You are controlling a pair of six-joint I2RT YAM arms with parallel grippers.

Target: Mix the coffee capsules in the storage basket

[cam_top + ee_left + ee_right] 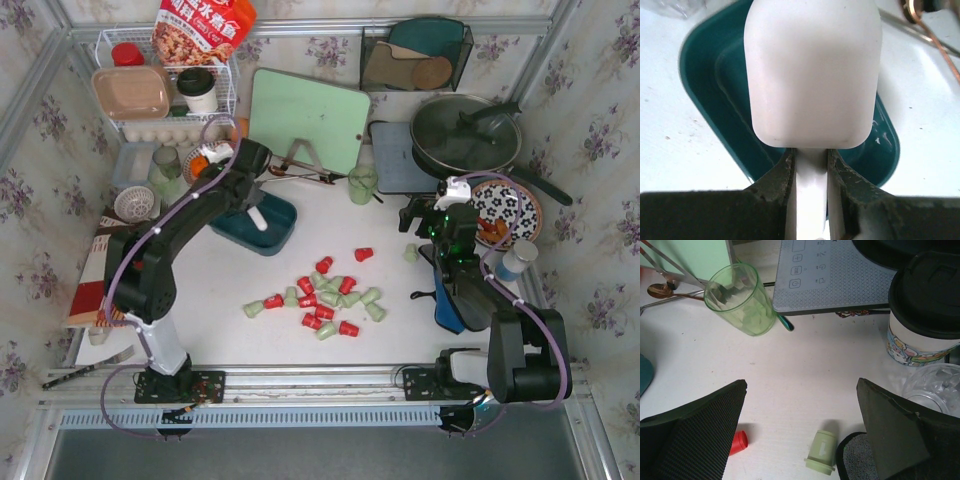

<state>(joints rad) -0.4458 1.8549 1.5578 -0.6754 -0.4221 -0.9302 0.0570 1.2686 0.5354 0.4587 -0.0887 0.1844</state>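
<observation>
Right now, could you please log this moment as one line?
left gripper: shut on scoop over basket | right gripper: open, empty | capsules: loose on table, none seen in basket

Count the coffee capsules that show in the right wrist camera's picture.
2. A red capsule, half hidden by a finger of the right gripper, at lower left; a pale green capsule at bottom centre. The fingers may hide more.

Kitchen — frying pan (465, 135), cutting board (310, 120) (wallpapered walls).
</observation>
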